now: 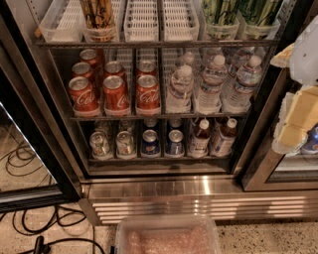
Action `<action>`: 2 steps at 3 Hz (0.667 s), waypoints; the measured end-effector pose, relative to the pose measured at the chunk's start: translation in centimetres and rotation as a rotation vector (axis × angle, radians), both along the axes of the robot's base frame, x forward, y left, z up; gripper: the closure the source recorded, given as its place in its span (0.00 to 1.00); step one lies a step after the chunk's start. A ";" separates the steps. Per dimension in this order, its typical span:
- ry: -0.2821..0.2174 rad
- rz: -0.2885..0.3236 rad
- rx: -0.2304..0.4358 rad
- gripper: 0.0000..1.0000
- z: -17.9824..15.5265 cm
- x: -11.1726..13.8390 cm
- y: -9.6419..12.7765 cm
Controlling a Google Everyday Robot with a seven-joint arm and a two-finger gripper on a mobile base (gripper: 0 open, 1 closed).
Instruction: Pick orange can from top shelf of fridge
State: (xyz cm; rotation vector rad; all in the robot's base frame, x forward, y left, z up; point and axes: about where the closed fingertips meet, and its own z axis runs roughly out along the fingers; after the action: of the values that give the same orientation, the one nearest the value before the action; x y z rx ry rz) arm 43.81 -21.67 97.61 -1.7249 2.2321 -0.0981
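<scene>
Your end effector (298, 106) hangs well to the right of the orange can (99, 17) and lower; it is open. The orange can stands on the top shelf (159, 44) of the fridge (164, 188), left of 2 green-striped cans (221, 12). Reaching across, you could clip those cans; a low grip could catch its tray (102, 33) and tip it. The orange can's top is cut off; the end effector is partly out of view.

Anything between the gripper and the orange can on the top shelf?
Yes, the green-striped cans. The orange can stands at the front of the top shelf, on its left side. The gripper hangs at the far right, in front of the fridge frame.
</scene>
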 end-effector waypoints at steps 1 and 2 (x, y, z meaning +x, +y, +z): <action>0.000 0.000 0.000 0.00 0.0 0.0 0.0; -0.018 -0.004 0.035 0.00 -0.1 0.5 1.3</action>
State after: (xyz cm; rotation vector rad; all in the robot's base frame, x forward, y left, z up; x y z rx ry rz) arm 44.28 -20.38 97.49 -1.6951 2.2119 -0.0748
